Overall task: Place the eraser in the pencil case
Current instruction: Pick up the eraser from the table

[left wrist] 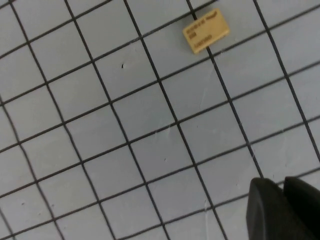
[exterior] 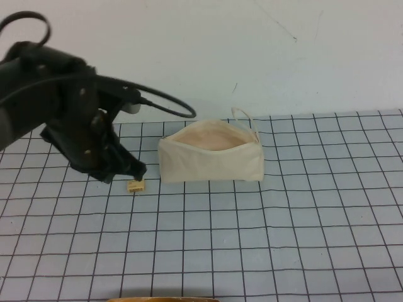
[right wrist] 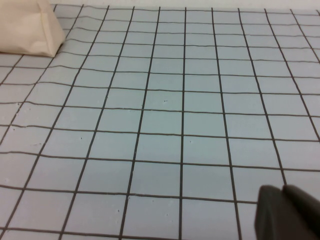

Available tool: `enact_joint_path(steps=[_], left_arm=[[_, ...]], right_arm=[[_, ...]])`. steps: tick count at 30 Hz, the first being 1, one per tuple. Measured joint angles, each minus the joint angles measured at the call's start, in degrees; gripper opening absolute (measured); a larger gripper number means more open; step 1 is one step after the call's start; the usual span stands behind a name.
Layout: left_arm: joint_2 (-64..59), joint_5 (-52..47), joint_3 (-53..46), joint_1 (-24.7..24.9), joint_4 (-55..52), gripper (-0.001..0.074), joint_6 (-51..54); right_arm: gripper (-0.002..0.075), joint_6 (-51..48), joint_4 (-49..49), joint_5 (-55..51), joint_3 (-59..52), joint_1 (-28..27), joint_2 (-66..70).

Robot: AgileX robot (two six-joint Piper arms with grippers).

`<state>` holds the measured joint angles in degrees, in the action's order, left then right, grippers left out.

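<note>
The eraser (exterior: 136, 185) is a tiny tan block lying on the gridded mat, just left of the pencil case (exterior: 211, 157). The case is a cream pouch standing upright with its mouth open, showing pinkish lining, and a loop strap at its far right end. My left gripper (exterior: 130, 170) hovers right above and behind the eraser, apart from it. In the left wrist view the eraser (left wrist: 206, 31) lies with its printed marks up, well away from my left gripper (left wrist: 283, 186), which is shut and empty. My right gripper (right wrist: 283, 192) is shut and empty over bare mat, far from the case's corner (right wrist: 27, 27).
The grey gridded mat (exterior: 283, 239) covers the table, with a white wall behind. The left arm's black cable (exterior: 170, 104) loops toward the case. A tan curved edge (exterior: 167, 299) shows at the front edge.
</note>
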<state>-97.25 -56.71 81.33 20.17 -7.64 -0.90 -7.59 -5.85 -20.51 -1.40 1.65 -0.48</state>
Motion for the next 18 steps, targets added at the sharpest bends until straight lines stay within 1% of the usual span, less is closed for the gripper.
enact_joint_path(steps=[2,5,7,9,11,14,18], left_arm=[[-3.7,-1.6,3.4,0.0,0.3,0.0074,-0.7],[-8.4,-2.6,7.7,0.0,1.2,0.023,-1.7],[-11.6,-2.7,10.6,0.0,1.6,0.0356,-3.2],[-14.4,-3.4,13.1,0.0,1.8,0.043,-3.7],[-17.3,-4.0,15.7,-0.1,2.2,0.0454,-4.0],[-21.0,-4.0,18.4,-1.4,5.7,0.0442,-4.2],[-24.4,-1.8,20.0,-4.6,10.6,0.0424,-4.8]], right_arm=[[-0.0003,0.0,0.0,0.0,0.0,0.0,0.0],[-0.0003,0.0,0.0,0.0,0.0,0.0,0.0],[-0.0003,0.0,0.0,0.0,0.0,0.0,0.0],[-0.0003,0.0,0.0,0.0,0.0,0.0,0.0],[-0.0003,0.0,0.0,0.0,0.0,0.0,0.0],[-0.0003,0.0,0.0,0.0,0.0,0.0,0.0],[-0.0003,0.0,0.0,0.0,0.0,0.0,0.0]])
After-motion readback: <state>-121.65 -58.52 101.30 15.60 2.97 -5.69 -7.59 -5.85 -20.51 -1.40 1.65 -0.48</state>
